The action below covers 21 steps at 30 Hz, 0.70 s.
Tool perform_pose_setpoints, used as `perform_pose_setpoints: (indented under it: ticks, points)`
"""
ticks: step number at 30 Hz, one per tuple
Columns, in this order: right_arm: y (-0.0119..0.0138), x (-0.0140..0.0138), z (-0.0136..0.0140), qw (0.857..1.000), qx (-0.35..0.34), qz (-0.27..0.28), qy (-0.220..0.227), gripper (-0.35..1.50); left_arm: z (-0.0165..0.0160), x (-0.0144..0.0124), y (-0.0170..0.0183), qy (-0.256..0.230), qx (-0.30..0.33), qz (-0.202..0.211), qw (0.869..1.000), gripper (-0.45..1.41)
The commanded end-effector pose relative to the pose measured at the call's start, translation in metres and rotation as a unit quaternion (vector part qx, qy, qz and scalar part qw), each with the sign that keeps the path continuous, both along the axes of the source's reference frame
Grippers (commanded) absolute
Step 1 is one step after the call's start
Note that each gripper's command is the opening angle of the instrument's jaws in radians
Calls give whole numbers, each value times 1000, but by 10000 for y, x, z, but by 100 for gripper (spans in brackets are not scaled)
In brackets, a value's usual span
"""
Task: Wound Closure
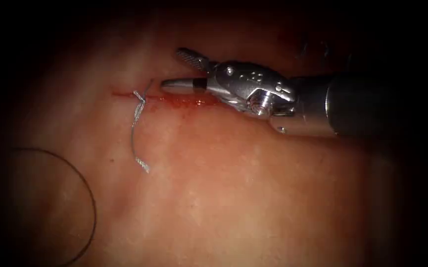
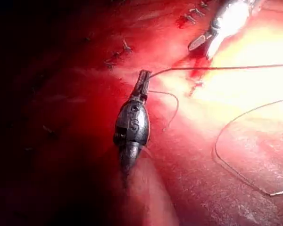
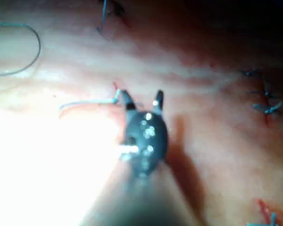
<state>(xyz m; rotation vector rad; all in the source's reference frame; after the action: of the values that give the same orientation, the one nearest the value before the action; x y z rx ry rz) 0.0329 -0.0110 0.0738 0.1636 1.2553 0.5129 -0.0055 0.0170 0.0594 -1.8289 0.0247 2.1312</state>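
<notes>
Red fluid [image 1: 184, 101]: it is being seen lying along the cut [image 1: 124, 94], just right of the knot [image 1: 139, 99].
Knot: it is being carried on the cut near its left end, with pale tails [image 1: 134, 133] being trailed from it across the tissue [image 1: 248, 188] below.
Right end effector [image 1: 171, 67]: it is being held just right of the knot, over the cut, with its jaws spread apart and nothing being gripped.
Left end effector [image 2: 144, 77]: its jaws are being kept together on the thread [image 2: 226, 68], which is being stretched taut away from them.
Slack thread [image 1: 82, 183]: a dark loop is being left lying on the tissue, well below and left of the knot.
Needle: its place, and whether it is in the tissue, cannot be told.
Step, as judged: a tied stitch is being attended to; nothing more exact is being claimed.
Next move, as judged: tension on the held thread is being called for gently, with the open jaws being kept clear of the knot.
</notes>
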Motion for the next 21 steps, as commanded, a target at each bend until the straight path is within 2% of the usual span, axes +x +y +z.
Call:
perform_pose_setpoints:
  ticks: [1, 3, 5, 7, 16, 21]
  points:
    - [1, 9, 6, 1000, -2, 0, 1, 149, 12, -6, 6, -2, 22, -14, 1000, 59]
    - [0, 9, 7, 1000, -2, -1, 0, 149, 20, -14, 7, 0, 59, -35, 998, 113]
    - [0, 9, 8, 1000, -2, -1, 0, 149, 23, -24, 8, 5, 69, -47, 997, 121]
    - [-1, 8, 10, 1000, -3, -1, 0, 149, 22, -40, 5, 4, 76, -53, 996, 125]
    - [-10, 6, 14, 1000, -6, -6, -4, 149, 4, -121, -25, -44, 77, -15, 996, 125]
    - [-12, -3, 13, 1000, -7, -5, -5, 149, 5, -143, -43, -55, 71, 2, 996, 121]
